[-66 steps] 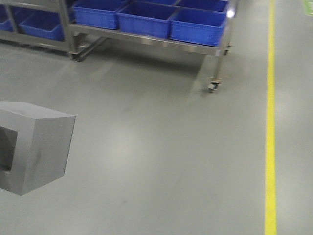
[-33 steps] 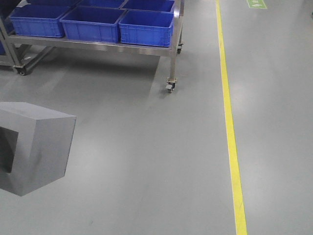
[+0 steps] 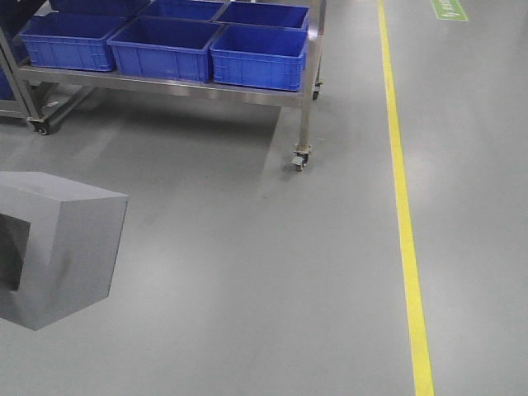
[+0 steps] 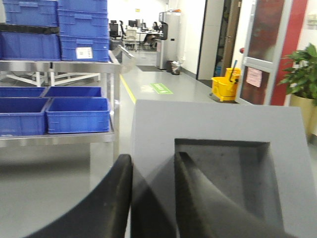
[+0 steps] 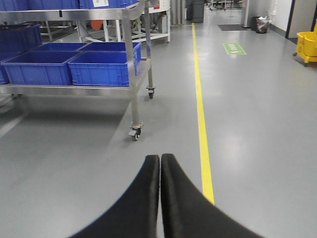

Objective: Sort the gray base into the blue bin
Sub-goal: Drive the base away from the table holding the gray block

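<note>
Clamping the gray base by its rim is your left hand; your right hand is pressed together, empty. The blue bin sits on a cart.

The gray base is a matte light-gray block with a square recess sunk into one face, leaving a thick, frame-like rim. It is held clear of the floor, gripped by the left hand — one black finger inside the recess, the other against the outer wall. The blue bin — a deep, bright-blue crate with a thick rim — sits upright among identical crates on the lower shelf of a wheeled steel rack, well apart from the block.
</note>
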Controlling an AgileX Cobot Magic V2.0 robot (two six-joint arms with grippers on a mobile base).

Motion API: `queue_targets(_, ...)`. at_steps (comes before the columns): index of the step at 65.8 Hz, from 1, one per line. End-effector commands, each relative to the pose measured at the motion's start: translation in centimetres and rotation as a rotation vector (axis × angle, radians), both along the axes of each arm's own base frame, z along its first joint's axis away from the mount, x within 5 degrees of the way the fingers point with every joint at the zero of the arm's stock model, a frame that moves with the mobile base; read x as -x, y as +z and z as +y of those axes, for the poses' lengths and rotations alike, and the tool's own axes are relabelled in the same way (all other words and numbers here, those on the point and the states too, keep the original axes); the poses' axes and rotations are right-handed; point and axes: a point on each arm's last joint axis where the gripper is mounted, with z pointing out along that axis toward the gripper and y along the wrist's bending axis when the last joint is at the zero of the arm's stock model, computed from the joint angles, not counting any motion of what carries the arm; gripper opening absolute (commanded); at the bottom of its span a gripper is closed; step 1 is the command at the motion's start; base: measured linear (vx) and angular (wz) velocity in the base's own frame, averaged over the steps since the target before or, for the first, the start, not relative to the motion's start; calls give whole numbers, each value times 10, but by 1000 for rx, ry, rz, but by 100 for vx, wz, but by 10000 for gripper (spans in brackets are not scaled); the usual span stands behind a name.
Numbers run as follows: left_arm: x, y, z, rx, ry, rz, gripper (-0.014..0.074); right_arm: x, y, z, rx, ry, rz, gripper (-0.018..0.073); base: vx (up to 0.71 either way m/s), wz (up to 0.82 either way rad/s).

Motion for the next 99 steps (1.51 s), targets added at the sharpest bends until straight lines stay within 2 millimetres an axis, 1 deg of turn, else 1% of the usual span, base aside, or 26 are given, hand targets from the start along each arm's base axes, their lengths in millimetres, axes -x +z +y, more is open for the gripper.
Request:
queue_targets(1,1,19,2,66,12,-118,-6,-1,6,0,16,0,-74,-5,30,17)
queue_targets(71,1,19,2,66,12,-118,-6,-1,6,0,16,0,-74,-5,29,10)
queue_targets(99,1,19,2,66,12,-118,-6,-1,6,0,16,0,-74,-5,32,34)
